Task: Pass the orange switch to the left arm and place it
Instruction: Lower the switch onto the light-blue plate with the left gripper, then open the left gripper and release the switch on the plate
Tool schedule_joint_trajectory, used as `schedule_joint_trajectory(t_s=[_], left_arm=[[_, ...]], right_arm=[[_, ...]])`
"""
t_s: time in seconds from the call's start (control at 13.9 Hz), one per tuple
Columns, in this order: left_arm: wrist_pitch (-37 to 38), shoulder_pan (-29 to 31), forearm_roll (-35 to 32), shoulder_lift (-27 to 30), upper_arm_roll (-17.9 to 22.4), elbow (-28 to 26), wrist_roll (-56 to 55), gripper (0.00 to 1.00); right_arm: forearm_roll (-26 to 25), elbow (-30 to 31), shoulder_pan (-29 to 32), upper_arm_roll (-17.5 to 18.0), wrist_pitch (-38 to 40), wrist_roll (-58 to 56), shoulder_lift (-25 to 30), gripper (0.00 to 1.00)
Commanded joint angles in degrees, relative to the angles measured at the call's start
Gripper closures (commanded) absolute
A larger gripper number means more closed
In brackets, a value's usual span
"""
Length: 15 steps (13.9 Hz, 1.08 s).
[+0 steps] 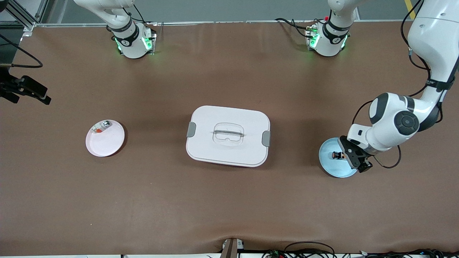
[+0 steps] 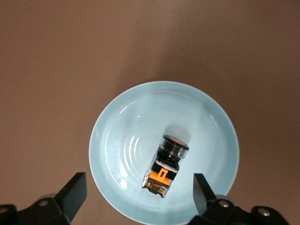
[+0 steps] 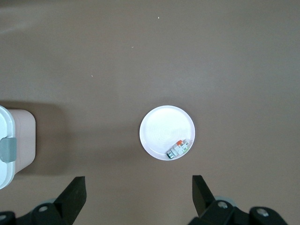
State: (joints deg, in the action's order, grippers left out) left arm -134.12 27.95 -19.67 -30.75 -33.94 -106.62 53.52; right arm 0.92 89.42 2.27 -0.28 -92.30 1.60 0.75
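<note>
Left gripper [image 1: 353, 157] jaws apart over orange switch [image 2: 165, 165] lying on blue plate [image 2: 117, 140].

Even overhead light; my views are sharp. The large white plastic box [image 1: 228, 136] casts soft shadow, and the pale blue glazed plate [image 2: 117, 140] shows faint glare.

Two plates set on a brown table [image 1: 229, 200]

A pale pink plate [image 1: 105, 139] carries a small silver-and-red piece [image 1: 100, 127]; a light blue plate [image 1: 331, 165] is seen at the other end.
</note>
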Motion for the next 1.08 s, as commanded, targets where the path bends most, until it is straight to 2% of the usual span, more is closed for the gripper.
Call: schedule_joint_trajectory(t_s=[0.0, 0.22, 0.36, 0.65, 1.01], left_arm=[[8.8, 0.4, 3.3, 1.1, -2.3, 4.8, -7.3, 0.00], [18.4, 0.2, 3.6, 3.6, -6.5, 8.7, -27.3, 0.00], [22.2, 0.2, 3.4, 4.1, -9.1, 10.5, -37.9, 0.00], [27.7, 0.2, 3.5, 6.6, -11.2, 13.2, -53.3, 0.00], [31.2, 0.3, 4.0, 9.6, -11.8, 15.6, -65.0, 0.00]], right_arm=[[-0.8, -1.6, 1.4, 0.7, 0.9, -0.7, -0.8, 0.00], [-0.8, -1.6, 1.4, 0.8, 0.9, -0.7, -0.8, 0.00], [-0.8, -1.6, 1.4, 0.7, 0.9, -0.7, -0.8, 0.00], [-0.8, -2.1, 1.4, 0.7, 0.9, -0.6, -0.8, 0.00], [-0.8, -2.0, 1.4, 0.7, 1.0, -0.6, -0.8, 0.00]])
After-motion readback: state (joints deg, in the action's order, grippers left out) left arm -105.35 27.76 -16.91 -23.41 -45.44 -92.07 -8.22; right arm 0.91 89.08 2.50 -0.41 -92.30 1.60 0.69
